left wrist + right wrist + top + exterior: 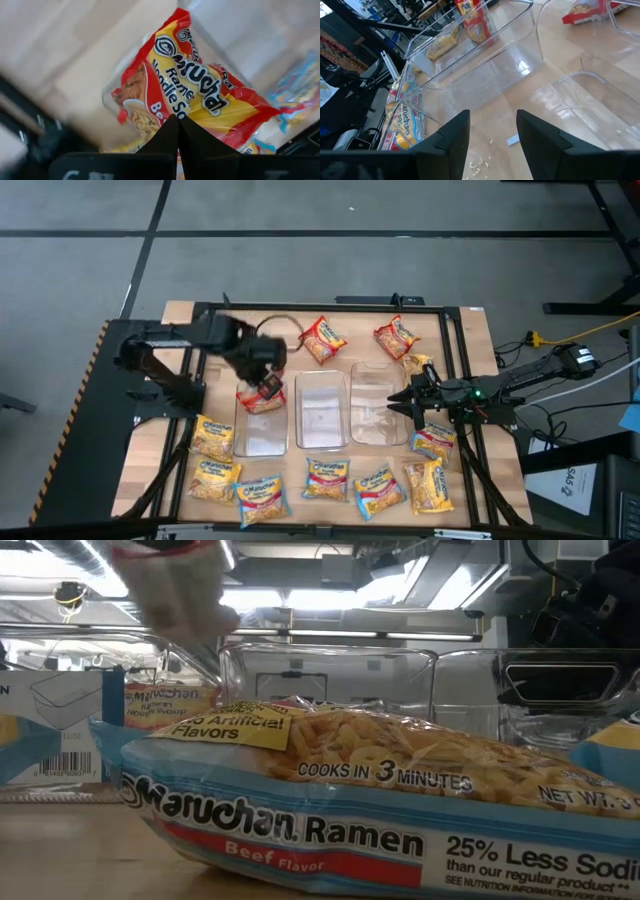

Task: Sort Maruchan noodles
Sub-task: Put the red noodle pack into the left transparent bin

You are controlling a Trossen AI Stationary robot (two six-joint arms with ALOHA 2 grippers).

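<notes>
— Wooden table, grey floor around it; what sits at the left?

— Left gripper hangs over the left bin, its jaws pinched tight on a red and yellow packet; the packet dangles at the bin's far end, above it; beside that bin lies a yellow packet.

— And the middle?

— Middle bin and right bin stand side by side; two red packets lie beyond them; a row of blue-edged and yellow packets lies along the near edge.

— The right side?

— Right gripper hovers over the right bin's right rim, jaws spread apart, holding nothing; another packet lies just beside it.
</notes>
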